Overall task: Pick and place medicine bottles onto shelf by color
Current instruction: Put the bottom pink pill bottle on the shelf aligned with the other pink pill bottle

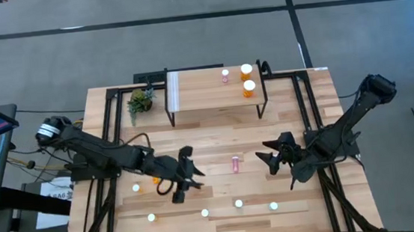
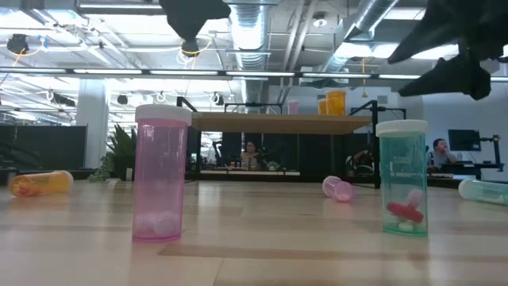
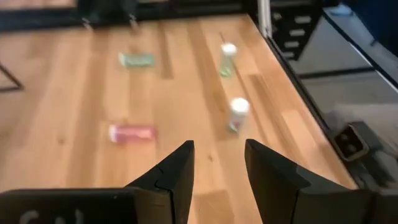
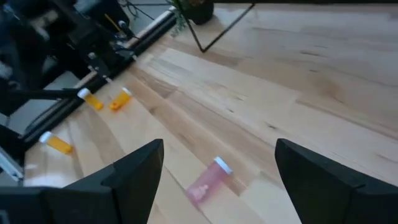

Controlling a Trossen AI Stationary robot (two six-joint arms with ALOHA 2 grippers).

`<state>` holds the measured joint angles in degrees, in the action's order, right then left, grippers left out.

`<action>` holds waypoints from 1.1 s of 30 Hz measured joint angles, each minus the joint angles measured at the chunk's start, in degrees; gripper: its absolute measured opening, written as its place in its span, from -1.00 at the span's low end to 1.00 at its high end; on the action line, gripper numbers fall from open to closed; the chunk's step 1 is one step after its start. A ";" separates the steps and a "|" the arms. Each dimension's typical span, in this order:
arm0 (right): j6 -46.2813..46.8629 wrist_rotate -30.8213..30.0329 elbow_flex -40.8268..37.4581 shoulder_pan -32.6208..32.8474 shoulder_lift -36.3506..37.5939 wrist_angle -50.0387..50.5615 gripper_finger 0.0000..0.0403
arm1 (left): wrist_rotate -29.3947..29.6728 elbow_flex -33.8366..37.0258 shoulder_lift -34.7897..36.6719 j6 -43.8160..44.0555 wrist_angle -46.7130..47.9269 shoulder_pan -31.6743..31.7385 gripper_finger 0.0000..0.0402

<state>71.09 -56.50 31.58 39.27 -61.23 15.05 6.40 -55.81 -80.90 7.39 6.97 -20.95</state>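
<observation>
Since the pink bottle (image 1: pixel 235 163) lies toppled on the worktop (image 1: pixel 217 141) between the two arms, the coming pick turns on which claw is closer and how it lines up with the bottle's length. Seen from above, the bottle rests on its side with its long axis running toward and away from the shelf (image 1: pixel 213 95), near the middle of the worktop. The right claw (image 1: pixel 265 160) hangs just beside it, fingers spread wide and holding nothing, pointing toward the bottle from the right. The left claw (image 1: pixel 191 170) sits farther from it on the other side, fingers parted with a clear gap between them in its wrist view, also empty.

In the right wrist view the same pink bottle (image 4: pixel 207 181) shows between the two dark fingers and slightly ahead of them, white cap turned away. I judge the right arm the nearer and better placed: its fingers look roughly set to close across the bottle's narrow width, so it would need mainly to reach forward and drop down.

On the shelf already stand two orange bottles (image 1: pixel 247 79) and a small pink bottle (image 1: pixel 225 75) beside them, so the fallen pink one probably belongs next to that pink one. Other bottles stand upright in a row along the worktop's near edge, apart from both claws, and some orange ones lie near the left arm.
</observation>
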 joint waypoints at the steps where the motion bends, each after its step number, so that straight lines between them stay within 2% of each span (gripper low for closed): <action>1: -1.86 -0.57 -0.10 0.47 -0.16 -1.82 0.63 | -0.15 -1.46 -0.85 0.75 1.78 -0.70 -0.36; 4: -10.24 -2.73 -0.12 2.04 -2.01 -8.80 0.63 | -1.20 -4.80 -3.25 3.30 5.58 -3.00 -0.36; 9: -23.01 -5.70 -0.12 4.21 -5.53 -21.19 0.63 | -2.16 -6.99 -7.29 6.70 5.60 -6.92 -0.36; 15: -31.81 -5.71 -0.10 5.82 -8.99 -34.16 0.63 | -2.71 -8.49 -12.46 9.52 5.32 -9.88 -0.35; 22: -34.12 -5.68 -0.10 7.69 -12.33 -42.06 0.63 | -5.66 -9.88 -18.39 11.05 5.66 -10.57 -0.17; 28: -34.27 -6.06 -0.08 8.00 -14.91 -44.21 0.63 | -2.91 -10.51 -21.41 11.82 7.17 -10.31 0.04; 33: -35.41 -5.59 -0.08 7.96 -14.97 -44.02 0.63 | -0.87 -10.54 -21.44 13.33 6.77 -9.96 0.11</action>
<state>35.68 -62.09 31.51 47.22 -76.20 -28.97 5.52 -66.35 -102.35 20.73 13.74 -30.92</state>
